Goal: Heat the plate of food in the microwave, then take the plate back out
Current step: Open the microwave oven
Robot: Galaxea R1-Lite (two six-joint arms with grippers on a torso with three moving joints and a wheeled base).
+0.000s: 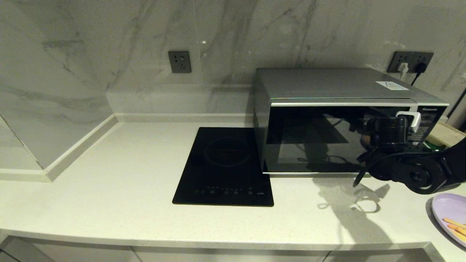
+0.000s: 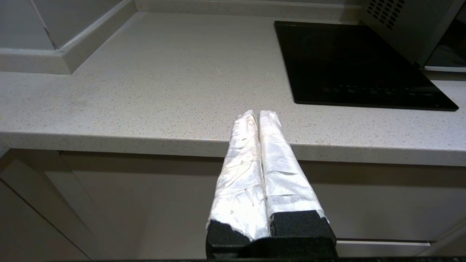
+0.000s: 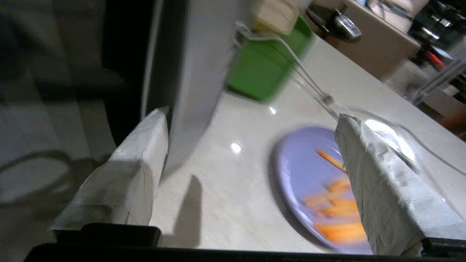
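The silver microwave stands at the back right of the counter with its dark glass door closed. My right gripper hovers open just in front of the door's right end, by the button panel, with nothing held. In the right wrist view its fingers stand wide apart, one before the microwave front's right edge. The lilac plate of food with orange sticks lies on the counter at the front right, below the right arm. The plate of food lies apart from the fingers. My left gripper is shut and empty, raised before the counter's front edge.
A black induction cooktop lies flat just left of the microwave. A green tray with a beige tray on it sits beyond the microwave's right side. A white cable runs across the counter there. Wall sockets are behind.
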